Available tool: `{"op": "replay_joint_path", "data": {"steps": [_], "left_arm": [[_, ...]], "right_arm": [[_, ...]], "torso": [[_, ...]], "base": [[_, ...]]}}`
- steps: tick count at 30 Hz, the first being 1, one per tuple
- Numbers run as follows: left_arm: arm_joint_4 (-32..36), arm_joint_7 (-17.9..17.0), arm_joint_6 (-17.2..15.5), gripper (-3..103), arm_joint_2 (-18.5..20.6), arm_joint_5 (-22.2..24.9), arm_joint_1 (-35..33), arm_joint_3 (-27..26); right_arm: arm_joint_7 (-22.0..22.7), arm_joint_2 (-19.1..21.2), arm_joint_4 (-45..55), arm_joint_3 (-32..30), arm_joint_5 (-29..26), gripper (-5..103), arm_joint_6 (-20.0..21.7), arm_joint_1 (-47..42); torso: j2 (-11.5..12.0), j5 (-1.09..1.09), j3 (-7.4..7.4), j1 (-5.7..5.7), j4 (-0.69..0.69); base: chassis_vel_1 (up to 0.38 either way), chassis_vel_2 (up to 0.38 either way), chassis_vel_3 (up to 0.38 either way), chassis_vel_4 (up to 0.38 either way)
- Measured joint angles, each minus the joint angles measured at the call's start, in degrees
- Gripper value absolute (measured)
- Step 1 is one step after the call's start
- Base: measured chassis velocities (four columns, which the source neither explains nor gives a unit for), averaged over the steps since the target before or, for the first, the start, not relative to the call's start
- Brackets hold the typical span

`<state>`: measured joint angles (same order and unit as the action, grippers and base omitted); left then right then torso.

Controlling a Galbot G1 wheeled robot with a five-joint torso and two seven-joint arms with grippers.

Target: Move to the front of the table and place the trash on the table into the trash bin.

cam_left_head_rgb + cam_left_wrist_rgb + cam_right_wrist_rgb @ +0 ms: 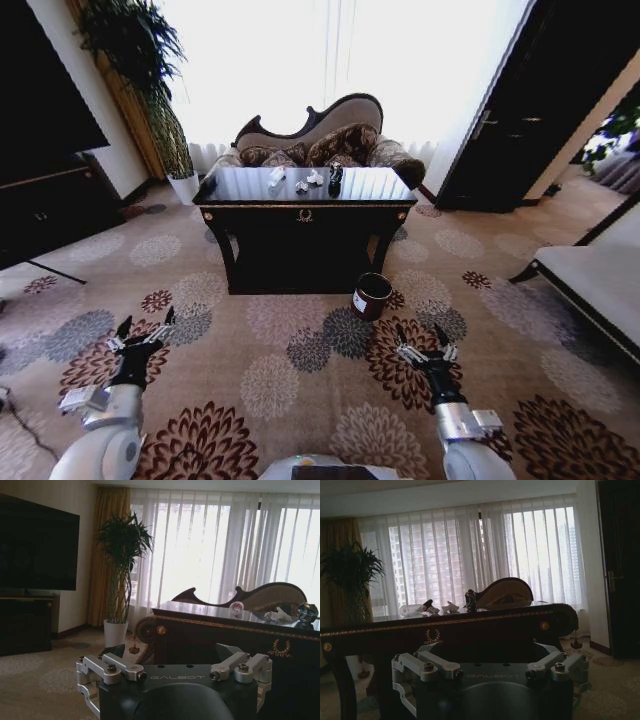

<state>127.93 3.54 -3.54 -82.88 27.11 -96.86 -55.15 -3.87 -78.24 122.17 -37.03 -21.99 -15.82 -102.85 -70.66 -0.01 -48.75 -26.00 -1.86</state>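
We're well back from the table [304, 200]; trash [307, 180] sits on its top around the middle, trash bin [371, 296] on the carpet by the front-right leg. Left gripper [142, 333] & right gripper [425, 340] are both spread wide, empty, held low. Risk, imo: driving straight in clips the bin w/ the base and tips it.
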Motion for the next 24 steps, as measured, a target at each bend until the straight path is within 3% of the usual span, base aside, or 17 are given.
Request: {"op": "replay_joint_path", "data": {"steps": [3, 24], "left_arm": [[0.5, 0.0, -0.4, 100, 0.4, 0.1, 0.5, 0.2], [-0.3, 0.0, -0.3, 100, 0.0, -0.1, 0.7, 1.9]], "right_arm": [[1.1, 0.0, 1.1, 0.6, -1.6, 100, 1.5, -0.3], [-0.5, -0.3, 2.1, 0.9, -2.0, 100, 1.8, -0.3]], "torso": [[0.0, -0.01, 0.00, 0.00, -0.01], [0.0, -0.01, 0.00, 0.00, 0.00]], "base": [[0.000, 0.000, 0.000, 0.000], [0.000, 0.000, 0.000, 0.000]]}}
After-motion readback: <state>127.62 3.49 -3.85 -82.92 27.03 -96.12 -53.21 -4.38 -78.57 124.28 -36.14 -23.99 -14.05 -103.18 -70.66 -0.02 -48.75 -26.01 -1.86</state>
